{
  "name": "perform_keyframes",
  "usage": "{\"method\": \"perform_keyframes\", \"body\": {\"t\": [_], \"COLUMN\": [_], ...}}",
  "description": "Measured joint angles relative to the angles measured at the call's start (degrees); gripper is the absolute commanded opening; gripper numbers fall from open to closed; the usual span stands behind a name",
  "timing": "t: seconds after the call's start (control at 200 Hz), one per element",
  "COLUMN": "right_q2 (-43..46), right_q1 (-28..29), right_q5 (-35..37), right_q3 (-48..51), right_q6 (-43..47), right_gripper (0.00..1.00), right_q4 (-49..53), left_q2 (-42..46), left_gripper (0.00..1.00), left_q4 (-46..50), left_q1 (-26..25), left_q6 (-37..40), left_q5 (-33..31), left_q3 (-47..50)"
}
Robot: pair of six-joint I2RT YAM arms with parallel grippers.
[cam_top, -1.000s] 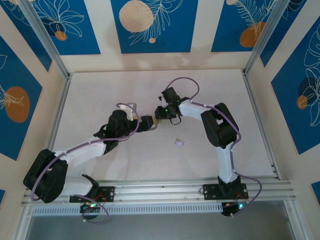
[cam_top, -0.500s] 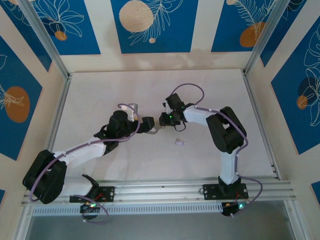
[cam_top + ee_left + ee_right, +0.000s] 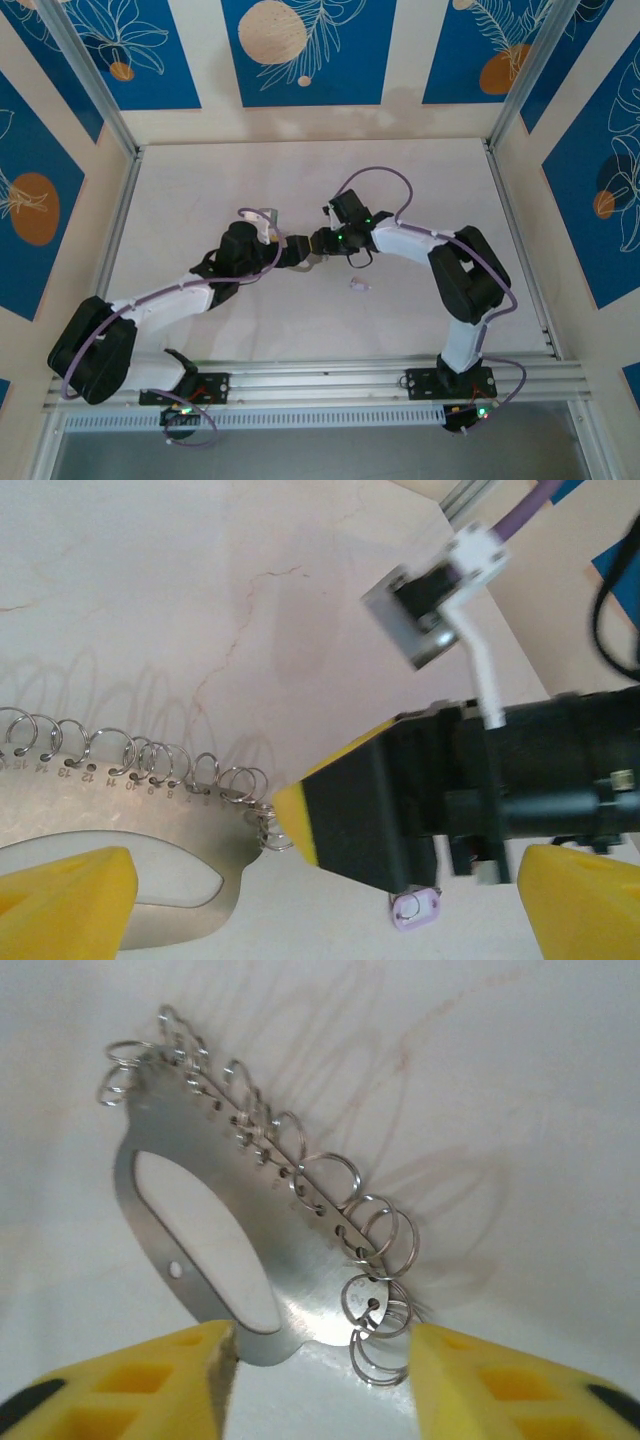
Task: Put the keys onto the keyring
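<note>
The keyring (image 3: 250, 1230) lies flat on the table (image 3: 520, 1080). The right gripper (image 3: 318, 1335) is above its end with jaws apart. The left gripper (image 3: 320, 880) is wide open beside it, and a lilac key (image 3: 418, 908) lies near.

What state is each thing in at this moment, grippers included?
left gripper: open wide, empty.
right gripper: half open, above one end of the keyring.
keyring: not gripped, small rings hanging along one edge.
lilac key: loose on the table, off the keyring.
</note>
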State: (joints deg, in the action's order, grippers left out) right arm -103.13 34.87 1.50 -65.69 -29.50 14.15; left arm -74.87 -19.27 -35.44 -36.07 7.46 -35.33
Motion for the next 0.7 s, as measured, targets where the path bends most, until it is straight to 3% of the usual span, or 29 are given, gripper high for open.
{"method": "perform_keyframes", "body": {"t": [0.315,0.7], "right_q2": [8.15,9.57], "right_q1": [0.17,2.95], "right_q5": [1.33,0.20], "right_q3": [4.17,9.55], "right_q6": [0.02,-1.03], "right_gripper": [0.78,0.78], "right_q4": [0.55,0.04], "left_q2": [-0.63,-1.09], "left_gripper": [0.98,0.99], "left_q4": [0.09,5.16], "left_q1": [-0.17,-0.26], "left_q6": [0.63,5.77], "left_q5": [-0.28,-4.24], "left_q3": [0.00,-2.64]}}
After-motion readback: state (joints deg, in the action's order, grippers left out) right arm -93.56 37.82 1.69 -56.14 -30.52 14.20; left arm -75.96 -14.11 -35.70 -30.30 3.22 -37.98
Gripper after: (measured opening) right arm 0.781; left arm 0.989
